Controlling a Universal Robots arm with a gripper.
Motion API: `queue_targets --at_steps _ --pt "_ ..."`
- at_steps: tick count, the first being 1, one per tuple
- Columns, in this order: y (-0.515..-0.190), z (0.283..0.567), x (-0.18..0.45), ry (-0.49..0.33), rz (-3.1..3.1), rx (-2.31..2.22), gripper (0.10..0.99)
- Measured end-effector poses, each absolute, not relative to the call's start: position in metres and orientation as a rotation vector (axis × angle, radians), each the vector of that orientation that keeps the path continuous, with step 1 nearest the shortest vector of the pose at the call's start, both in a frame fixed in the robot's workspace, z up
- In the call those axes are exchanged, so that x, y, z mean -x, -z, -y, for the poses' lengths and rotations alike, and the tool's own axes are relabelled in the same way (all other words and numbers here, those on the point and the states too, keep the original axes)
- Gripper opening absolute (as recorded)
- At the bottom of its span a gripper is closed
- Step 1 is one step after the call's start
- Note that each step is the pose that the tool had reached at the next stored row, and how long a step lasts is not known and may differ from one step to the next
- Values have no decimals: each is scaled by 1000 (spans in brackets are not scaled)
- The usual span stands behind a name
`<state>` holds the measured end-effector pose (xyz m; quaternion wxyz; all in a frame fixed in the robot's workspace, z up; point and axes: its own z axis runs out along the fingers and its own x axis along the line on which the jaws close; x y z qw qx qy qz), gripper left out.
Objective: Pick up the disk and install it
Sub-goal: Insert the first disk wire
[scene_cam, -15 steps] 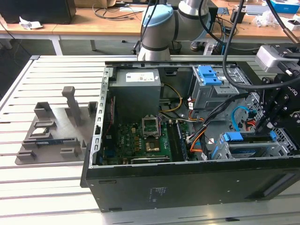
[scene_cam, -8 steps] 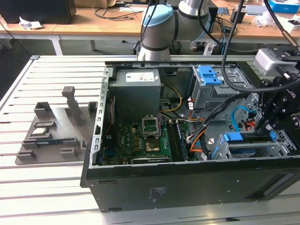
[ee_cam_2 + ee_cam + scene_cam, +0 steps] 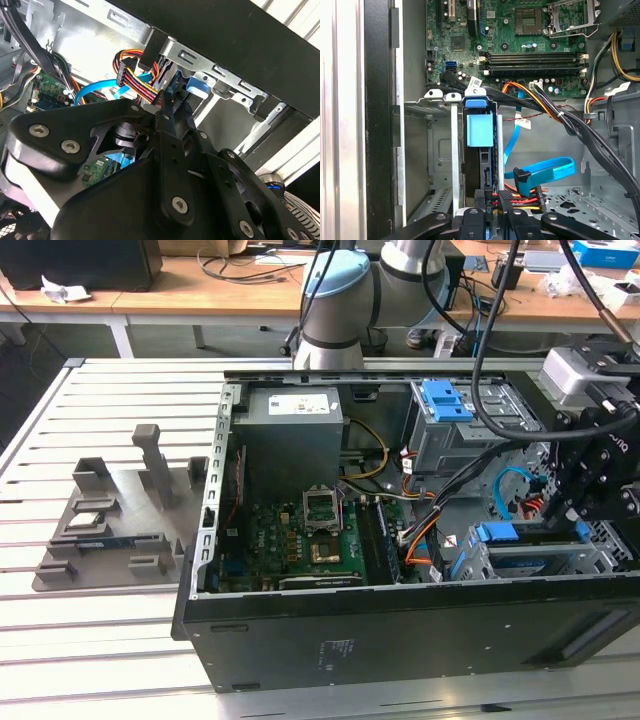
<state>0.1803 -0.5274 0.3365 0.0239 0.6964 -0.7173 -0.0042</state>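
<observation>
The gripper is closed on the rear edge of the disk, which stands on edge directly ahead of it in the drive cage (blue carrier forward), aligned for seating.

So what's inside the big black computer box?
Inside the computer case: a green motherboard, the grey power supply, bundled cables, and the blue-framed disk standing in its metal bay. Its lower end is hidden behind the gripper.
</observation>
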Motion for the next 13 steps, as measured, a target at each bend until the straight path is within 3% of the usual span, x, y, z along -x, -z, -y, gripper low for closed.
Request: queue_targets --at_steps 1,5,7,9,13 --pt "-337 527 -180 13 2220 -2155 243" --pt "-355 524 -180 12 2219 -2155 243" --pt "-361 522 -180 12 2220 -2155 227" --pt "-368 519 -180 12 2219 -2155 106" --pt "-382 516 -180 12 2219 -2155 106"
